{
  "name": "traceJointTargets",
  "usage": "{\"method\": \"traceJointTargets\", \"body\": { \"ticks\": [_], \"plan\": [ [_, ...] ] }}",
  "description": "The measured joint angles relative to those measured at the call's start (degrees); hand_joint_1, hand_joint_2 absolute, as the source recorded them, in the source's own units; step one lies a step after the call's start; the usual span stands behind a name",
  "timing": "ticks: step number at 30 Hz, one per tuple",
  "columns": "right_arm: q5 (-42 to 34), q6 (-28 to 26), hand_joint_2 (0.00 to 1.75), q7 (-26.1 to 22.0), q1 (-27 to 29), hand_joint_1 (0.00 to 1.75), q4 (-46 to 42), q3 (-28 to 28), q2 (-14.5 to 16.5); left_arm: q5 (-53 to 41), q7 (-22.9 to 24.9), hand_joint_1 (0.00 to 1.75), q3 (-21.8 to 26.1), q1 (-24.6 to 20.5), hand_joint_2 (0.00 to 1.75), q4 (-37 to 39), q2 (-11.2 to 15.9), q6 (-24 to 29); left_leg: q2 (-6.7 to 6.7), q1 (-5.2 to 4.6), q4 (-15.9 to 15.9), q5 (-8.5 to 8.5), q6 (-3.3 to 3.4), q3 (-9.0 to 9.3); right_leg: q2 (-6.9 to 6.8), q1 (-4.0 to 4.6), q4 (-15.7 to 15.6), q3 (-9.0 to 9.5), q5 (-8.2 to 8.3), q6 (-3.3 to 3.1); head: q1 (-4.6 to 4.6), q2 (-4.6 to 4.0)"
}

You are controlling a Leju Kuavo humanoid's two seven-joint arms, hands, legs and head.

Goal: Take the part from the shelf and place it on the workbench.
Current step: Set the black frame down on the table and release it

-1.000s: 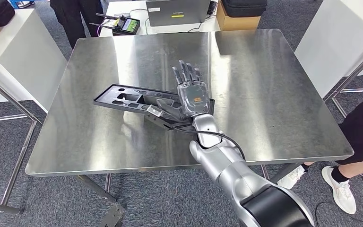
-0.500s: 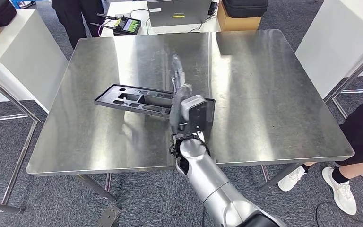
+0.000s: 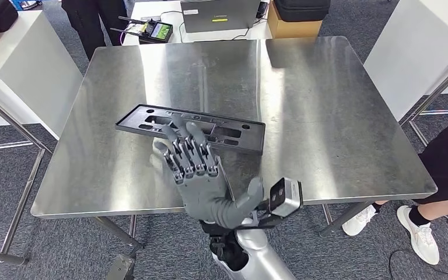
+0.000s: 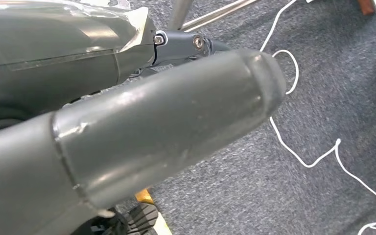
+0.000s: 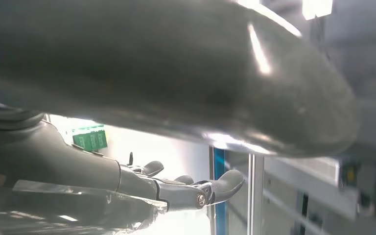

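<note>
The black, flat, slotted plastic part (image 3: 236,132) lies flat on the steel workbench (image 3: 326,116), left of its middle. My right hand (image 3: 201,178) is raised off the table near its front edge, between me and the part. Its palm faces up, its fingers (image 3: 188,153) are spread, and it holds nothing. In the right wrist view its thumb (image 5: 176,73) and straight fingers (image 5: 186,191) are bare. My left hand (image 4: 127,127) hangs over the grey carpet with its thumb stretched out and nothing in its grasp.
A person's leg and white shoe (image 3: 423,236) are at the table's right corner, and another person (image 3: 90,17) stands behind it. A laptop (image 3: 219,14), a controller (image 3: 154,29) and a cardboard box (image 3: 291,26) sit on the far table. White tables flank both sides.
My right hand has moved away from the part's right end, pulled back toward me and turned palm up. The part still lies flat on the workbench.
</note>
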Motion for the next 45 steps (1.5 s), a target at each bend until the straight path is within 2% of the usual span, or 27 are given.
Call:
{"method": "traceJointTargets", "body": {
  "ticks": [3, 8, 12, 14, 16, 18, 19, 20, 21, 23, 24, 25, 27, 29, 30, 31, 33, 34, 35, 36, 37, 38, 40, 41, 43, 44, 45],
  "plan": [
    [1.2, -0.7, 0.0, -0.5, 1.3, 0.0, -3.3, 2.4, -1.3, 0.1, 0.0, 0.0, 0.3, 0.6, 0.0, -0.4, 0.2, 0.1, 0.0, -0.02, 0.0, -0.07, 0.07, 0.01, -0.01, -0.05, 0.0, 0.04, -0.01, 0.0, 0.01, 0.0],
    [0.3, -1.8, 0.0, -0.5, 1.5, 0.0, -3.9, 4.0, -2.7, -0.1, 0.0, 0.0, 0.4, 1.0, 0.0, -0.8, 0.5, -0.2, -0.01, -0.18, 0.3, -0.38, 0.6, 0.12, -0.02, -0.34, -0.1, 0.27, -0.06, 0.18, -0.02, 0.0],
    [0.1, -1.9, 0.0, -0.5, 1.4, 0.0, -3.7, 4.1, -3.1, -0.2, 0.0, 0.0, 0.4, 1.2, 0.0, -1.0, 0.5, -0.3, -0.01, -0.38, 0.3, -0.29, 1.35, 0.21, -0.03, -0.5, -0.3, 0.55, 0.11, 0.53, -0.03, 0.0],
    [0.1, -1.9, 0.0, -0.5, 1.4, 0.0, -3.7, 4.1, -3.1, -0.2, 0.0, 0.0, 0.4, 1.2, 0.0, -1.1, 0.4, -0.3, 0.11, -0.01, -0.9, 0.5, 1.83, 1.0, -0.17, -0.25, 0.1, 0.37, -0.21, 0.84, 0.04, 0.0],
    [0.1, -1.9, 0.0, -0.6, 1.3, 0.0, -3.7, 4.1, -3.3, -0.3, 0.0, 0.0, 0.4, 1.2, 0.0, -1.2, 0.2, -0.3, 0.31, 0.46, -2.0, 1.17, 2.13, 1.85, -0.34, -0.16, 4.3, -1.56, -2.3, 0.81, 0.21, -0.01],
    [0.0, -1.9, 0.0, -0.7, 1.4, 0.0, -3.7, 4.1, -3.6, -0.3, 0.0, 0.0, 0.4, 1.2, 0.0, -1.3, 0.2, -0.4, 0.39, 0.54, -2.2, 1.15, 2.16, 2.01, -0.37, -0.59, 12.2, -5.3, -5.3, 0.84, 0.28, -0.01],
    [0.0, -1.9, 0.0, -0.7, 1.5, 0.0, -3.7, 4.2, -3.8, -0.3, 0.0, 0.0, 0.4, 1.2, 0.0, -1.3, 0.2, -0.4, 0.38, 0.63, -2.1, 1.09, 2.07, 2.05, -0.38, -0.88, 15.3, -6.81, -6.12, 1.15, 0.26, -0.01],
    [0.0, -1.9, 0.0, -0.8, 1.5, 0.0, -3.6, 4.2, -4.0, -0.3, 0.0, 0.0, 0.4, 1.2, 0.0, -1.3, 0.2, -0.4, 0.37, 0.8, -2.1, 0.99, 1.91, 2.12, -0.4, -1.22, 16.4, -7.38, -6.08, 1.71, 0.27, 0.0],
    [0.0, -2.0, 0.0, -0.8, 1.5, 0.0, -3.6, 4.2, -4.1, -0.4, 0.0, 0.0, 0.3, 1.3, 0.0, -1.3, 0.2, -0.5, 0.33, 1.07, -2.0, 0.82, 1.62, 2.25, -0.47, -1.59, 15.1, -6.76, -5.16, 2.5, 0.27, 0.0],
    [0.1, -2.2, 0.0, -0.8, 1.5, 0.0, -3.6, 4.2, -4.3, -0.6, 0.0, 0.0, 0.3, 1.3, 0.0, -1.2, 0.3, -0.6, 0.18, 1.67, -1.5, 0.14, 0.58, 2.5, -0.87, -2.4, 7.7, -2.95, -2.39, 4.25, 0.37, 0.0],
    [0.3, -2.4, 0.0, -0.8, 1.5, 0.0, -3.6, 4.2, -4.3, -0.7, 0.0, 0.0, 0.3, 1.2, 0.0, -1.2, 0.3, -0.7, 0.08, 1.75, -1.1, -0.31, -0.11, 2.39, -0.84, -2.42, 4.6, -1.06, -1.45, 4.71, 0.49, 0.0],
    [0.4, -2.6, 0.0, -0.9, 1.5, 0.0, -3.6, 4.2, -4.3, -0.7, 0.0, 0.0, 0.3, 1.2, 0.0, -1.2, 0.3, -0.8, -0.01, 1.73, -0.7, -0.72, -0.73, 2.26, -0.81, -2.53, 2.6, 0.09, -1.06, 4.84, 0.59, 0.0],
    [0.8, -3.2, 0.0, -0.9, 1.5, 0.0, -3.5, 4.3, -4.5, -0.8, 0.0, 0.0, 0.3, 1.2, 0.0, -1.2, 0.3, -0.8, -0.14, 1.63, 0.0, -1.13, -1.52, 1.86, -0.38, -2.38, 2.4, 0.34, -1.42, 4.13, 0.58, 0.01],
    [1.1, -3.7, 0.0, -0.9, 1.5, 0.0, -3.4, 4.4, -4.6, -0.8, 0.0, 0.0, 0.3, 1.1, 0.0, -1.2, 0.3, -0.8, -0.15, 2.01, 0.6, -1.76, -1.92, 1.68, -0.3, -2.55, 2.5, 0.03, -1.81, 3.22, 0.39, 0.0],
    [1.1, -3.8, 0.0, -0.9, 1.4, 0.0, -3.4, 4.4, -4.5, -0.8, 0.0, 0.0, 0.3, 1.1, 0.0, -1.2, 0.3, -0.8, -0.12, 2.15, 1.8, -2.76, -1.99, 1.21, -0.28, -2.49, 2.5, 0.03, -1.89, 2.8, 0.4, -0.01],
    [1.1, -4.0, 0.0, -0.8, 1.4, 0.0, -3.3, 4.5, -4.5, -0.8, 0.0, 0.0, 0.2, 1.0, 0.0, -1.2, 0.2, -0.8, -0.11, 2.2, 4.3, -4.39, -1.99, 0.14, -0.29, -2.36, 2.5, 0.1, -1.92, 2.26, 0.34, -0.01],
    [1.0, -4.1, 0.0, -0.2, 1.3, 0.0, -3.1, 4.6, -4.5, -0.8, 0.0, 0.0, 0.2, 1.0, 0.0, -1.2, 0.2, -0.8, -0.1, 1.97, 11.8, -8.15, -1.7, -3.36, -0.33, -1.72, 2.4, 0.07, -1.88, 1.37, 0.3, 0.0],
    [1.0, -4.3, 0.0, 0.3, 1.3, 0.0, -2.9, 4.7, -4.5, -0.8, 0.0, 0.0, 0.2, 1.0, 0.0, -1.1, 0.3, -0.8, -0.11, 1.82, 15.1, -9.29, -1.49, -5.0, -0.33, -1.29, 2.4, -0.01, -1.78, 0.99, 0.28, 0.0],
    [0.9, -4.4, 0.0, 0.7, 1.3, 0.0, -2.8, 4.8, -4.6, -0.7, 0.0, 0.0, 0.2, 1.0, 0.0, -1.1, 0.3, -0.8, -0.12, 1.63, 16.7, -9.37, -1.19, -5.87, -0.31, -0.88, 2.4, -0.13, -1.68, 0.72, 0.29, 0.0],
    [0.8, -4.6, 0.0, 1.1, 1.3, 0.0, -2.7, 4.9, -4.6, -0.7, 0.0, 0.0, 0.2, 1.0, 0.0, -1.1, 0.3, -0.8, -0.13, 1.39, 16.4, -8.44, -0.75, -5.76, -0.28, -0.48, 2.4, -0.25, -1.52, 0.41, 0.29, -0.01],
    [0.6, -4.8, 0.0, 1.5, 1.2, 0.0, -2.7, 5.1, -4.5, -0.7, 0.0, 0.0, 0.2, 1.0, 0.0, -1.1, 0.3, -0.8, -0.15, 1.08, 14.0, -6.72, -0.16, -4.56, -0.22, -0.14, 2.4, -0.37, -1.34, 0.15, 0.28, -0.01],
    [0.5, -5.0, 0.0, 1.9, 1.0, 0.0, -2.6, 5.2, -4.5, -0.7, 0.0, 0.0, 0.2, 1.0, 0.0, -1.1, 0.4, -0.8, -0.19, 0.7, 10.3, -5.03, 0.59, -2.59, -0.15, 0.1, 2.4, -0.47, -1.15, -0.1, 0.29, -0.01],
    [0.2, -5.5, 0.0, 2.6, 0.7, 0.0, -2.6, 5.3, -4.3, -0.7, 0.0, 0.0, 0.2, 0.8, 0.0, -1.1, 0.4, -0.8, -0.07, -0.06, 4.6, -2.78, 1.59, 0.51, -0.11, 0.4, 2.3, -0.58, -0.69, -0.23, 0.38, -0.01],
    [0.0, -5.7, 0.0, 2.8, 0.5, 0.0, -2.6, 5.4, -4.2, -0.7, 0.0, 0.0, 0.1, 0.7, 0.0, -1.1, 0.4, -0.8, -0.03, -0.41, 3.3, -2.43, 1.83, 1.08, -0.18, 0.39, 2.3, -0.61, -0.44, -0.11, 0.39, 0.0],
    [-0.2, -6.1, 0.0, 3.2, 0.3, 0.0, -2.6, 5.5, -4.0, -0.7, 0.0, 0.0, 0.1, 0.7, 0.0, -1.1, 0.4, -0.8, -0.02, -0.86, 2.7, -1.62, 2.04, 0.8, -0.34, 0.27, 2.0, -0.7, 0.22, 0.54, 0.35, -0.01],
    [-0.3, -6.2, 0.0, 3.3, 0.2, 0.0, -2.7, 5.5, -4.0, -0.6, 0.0, 0.0, 0.1, 0.6, 0.0, -1.1, 0.4, -0.8, 0.07, -0.83, 2.1, -1.06, 2.16, 0.68, -0.39, 0.29, 2.1, -0.94, 0.23, 0.81, 0.32, 0.0],
    [-0.4, -6.4, 0.0, 3.3, 0.1, 0.0, -2.7, 5.5, -4.0, -0.6, 0.0, 0.0, 0.1, 0.6, 0.0, -1.1, 0.4, -1.0, 0.16, -0.71, 1.7, -0.32, 2.41, 0.43, -0.41, 0.32, 2.7, -1.4, -0.5, 0.95, 0.4, -0.01]
  ]
}}
